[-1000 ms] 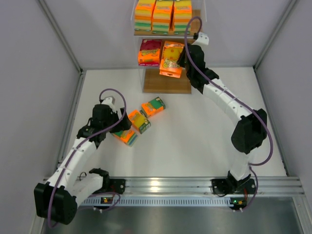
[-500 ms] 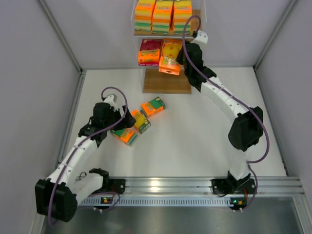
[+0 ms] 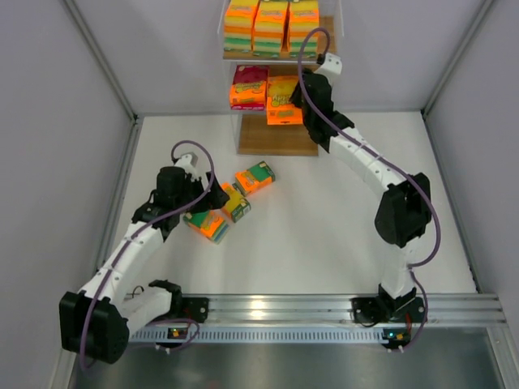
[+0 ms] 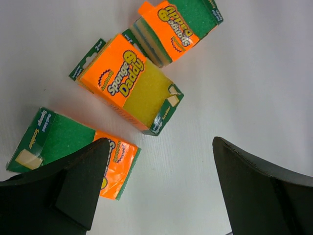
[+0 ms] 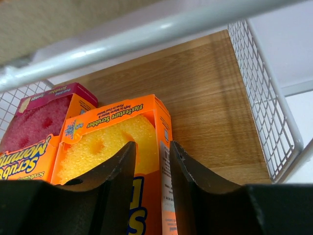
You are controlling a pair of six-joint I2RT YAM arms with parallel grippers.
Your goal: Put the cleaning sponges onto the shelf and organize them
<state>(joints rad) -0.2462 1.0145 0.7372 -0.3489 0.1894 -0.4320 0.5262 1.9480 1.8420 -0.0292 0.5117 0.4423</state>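
The shelf [image 3: 276, 139] stands at the back of the table, with three stacks of cleaning sponges [image 3: 271, 24] on its top tier. On the middle board [image 5: 210, 98] a magenta pack [image 3: 250, 85] stands beside a yellow-faced orange pack [image 5: 110, 139]. My right gripper [image 5: 152, 144] reaches into that tier, opening around the yellow pack's right edge. Three more packs lie on the table: a green-faced one [image 4: 183, 22], a yellow-faced one [image 4: 129, 81] and another green-faced one [image 4: 63, 147]. My left gripper [image 4: 159, 142] hangs open over them, its left finger covering part of the nearest pack.
The shelf's white wire-mesh side [image 5: 259, 93] stands close to the right of my right gripper, and a white frame bar [image 5: 146, 32] crosses above it. Grey walls [image 3: 73, 121] enclose the white table on the left, right and back.
My right arm has pushed the yellow pack from a tilt at the shelf's front into the middle tier, upright beside the magenta pack. The left arm has barely shifted.
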